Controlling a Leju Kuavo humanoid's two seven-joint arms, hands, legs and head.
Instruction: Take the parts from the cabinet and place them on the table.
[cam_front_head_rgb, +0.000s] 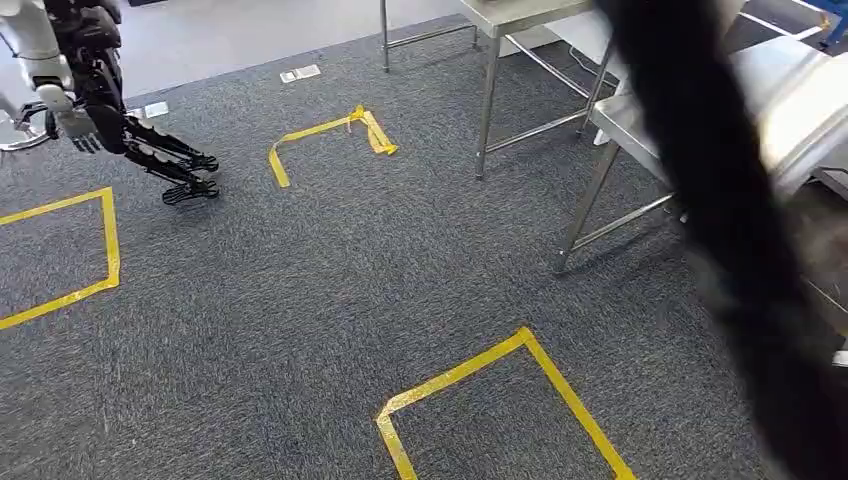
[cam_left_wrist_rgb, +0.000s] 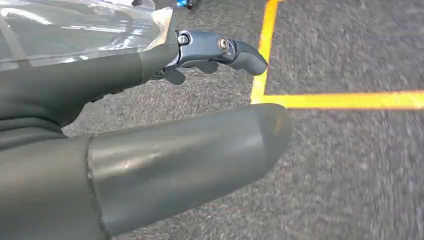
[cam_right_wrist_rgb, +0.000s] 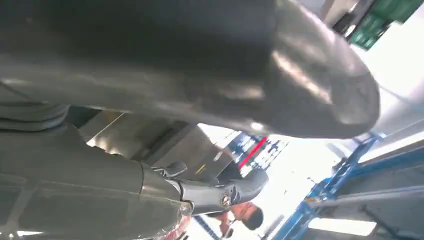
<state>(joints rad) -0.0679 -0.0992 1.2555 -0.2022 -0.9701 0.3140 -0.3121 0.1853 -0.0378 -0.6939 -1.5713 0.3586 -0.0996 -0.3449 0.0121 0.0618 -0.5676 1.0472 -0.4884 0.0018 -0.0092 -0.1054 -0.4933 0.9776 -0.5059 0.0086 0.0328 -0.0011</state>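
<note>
The left hand (cam_front_head_rgb: 150, 150) is out of sight in the head view; the figure at the far left on the carpet (cam_front_head_rgb: 330, 290) is another robot. The left wrist view shows the left hand (cam_left_wrist_rgb: 150, 125) close up: a thick, smooth grey thumb, a slimmer dark finger (cam_left_wrist_rgb: 220, 50) beyond it with a round metal pin at its joint, and a glossy transparent cover on the back of the hand, all free of any object.

The right arm (cam_front_head_rgb: 730, 230) appears in the head view as a blurred black band sweeping down the right side, so the hand's pose is hard to read there. In the right wrist view the right hand (cam_right_wrist_rgb: 200, 125) shows a broad grey thumb and one dark finger (cam_right_wrist_rgb: 230, 192) extended, seemingly apart with nothing held. Past them stand blue metal racking (cam_right_wrist_rgb: 340, 185) and, probably, a person (cam_right_wrist_rgb: 242, 215), both blurred.

Steel-legged tables (cam_front_head_rgb: 560, 70) with brushed metal tops stand at the far right. The carpet is dark grey and coarse, marked with yellow tape (cam_front_head_rgb: 500, 385) corners. No part can be made out in either hand or on the visible table surfaces.
</note>
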